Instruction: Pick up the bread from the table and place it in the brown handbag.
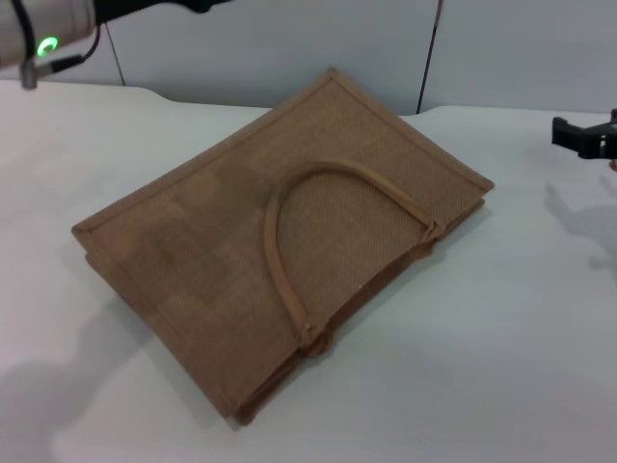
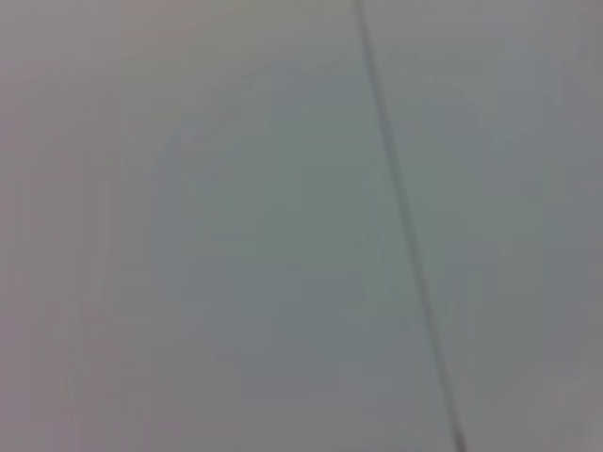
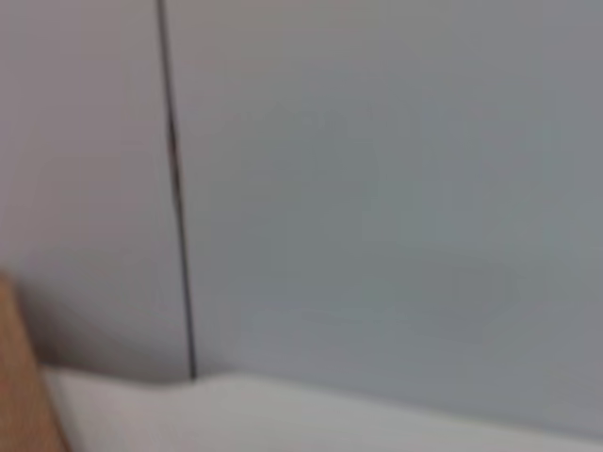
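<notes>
The brown handbag [image 1: 280,241] lies flat and folded on the white table [image 1: 501,367], one arched handle [image 1: 280,251] resting on its upper face. A corner of the bag also shows in the right wrist view [image 3: 14,386]. The bread is not in view in any frame. My left arm [image 1: 48,34] is raised at the far left, with a green light on it, and its gripper is cut off by the picture's upper edge. My right gripper [image 1: 583,135] hovers above the table at the right edge, apart from the bag.
A pale wall with dark vertical seams [image 1: 429,53] stands behind the table. The left wrist view shows only that wall with a seam [image 2: 405,235]. The right wrist view shows the wall and the table's back edge [image 3: 283,400].
</notes>
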Robot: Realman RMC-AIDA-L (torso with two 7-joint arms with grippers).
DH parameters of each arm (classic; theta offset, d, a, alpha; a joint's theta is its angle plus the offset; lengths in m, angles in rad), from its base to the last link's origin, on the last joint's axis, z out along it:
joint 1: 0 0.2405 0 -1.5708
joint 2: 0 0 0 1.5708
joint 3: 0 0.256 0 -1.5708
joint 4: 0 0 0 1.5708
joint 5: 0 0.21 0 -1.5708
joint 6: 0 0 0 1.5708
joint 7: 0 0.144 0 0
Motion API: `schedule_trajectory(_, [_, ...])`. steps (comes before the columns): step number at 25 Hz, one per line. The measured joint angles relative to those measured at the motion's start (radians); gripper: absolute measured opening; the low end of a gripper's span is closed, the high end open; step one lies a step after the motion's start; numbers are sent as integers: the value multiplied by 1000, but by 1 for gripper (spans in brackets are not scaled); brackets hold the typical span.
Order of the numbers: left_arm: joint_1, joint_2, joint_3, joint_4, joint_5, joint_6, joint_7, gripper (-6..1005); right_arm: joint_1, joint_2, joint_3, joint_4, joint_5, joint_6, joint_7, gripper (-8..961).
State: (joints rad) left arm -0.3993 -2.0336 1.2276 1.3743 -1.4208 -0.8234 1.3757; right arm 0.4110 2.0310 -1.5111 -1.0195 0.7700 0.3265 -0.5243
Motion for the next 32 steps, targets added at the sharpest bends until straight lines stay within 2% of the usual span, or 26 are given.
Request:
schedule_trajectory(1, [8,0,0,-23,-25,18,31,830,-32,1,-65,9,22,-135,-14,831])
schedule_trajectory(2, [15,0,0,-53,-61,38,76,830,-32,1,-65,9,22,-135,-14,831])
schedule_trajectory(5, [31,-1,0,-142,-185,70,242,831,-64,2,-191,58,30,-368,-8,831])
schedule_trajectory(8, [38,-3,0,-246,-328,74,437,831,-72,3,-327,145,31,-620,65,831])
schedule_trajectory(9, [39,-4,0,-278,-372,73,495,831,-65,1,-397,219,28,-750,149,831])
schedule_trajectory(11, [41,-5,0,-350,-479,69,619,804,-60,0,-420,252,27,-797,185,830])
schedule_trajectory(12, [41,-5,0,-350,-479,69,619,791,-52,-1,-443,292,24,-848,222,830])
schedule_trajectory(14, [38,-6,15,-467,-627,64,801,767,-38,0,-480,368,23,-934,279,830])
schedule_trajectory(17, [27,-7,41,-564,-733,63,941,735,-13,6,-521,496,28,-1069,347,830])
schedule_trajectory(20, [12,-8,80,-676,-889,51,1084,724,20,9,-542,593,31,-1125,410,830])
schedule_trajectory(24, [-4,-7,91,-803,-1024,13,1195,724,63,10,-564,655,32,-1062,434,830])
schedule_trajectory(32, [-14,-7,92,-853,-1043,6,1210,724,74,11,-559,665,32,-1020,432,830])
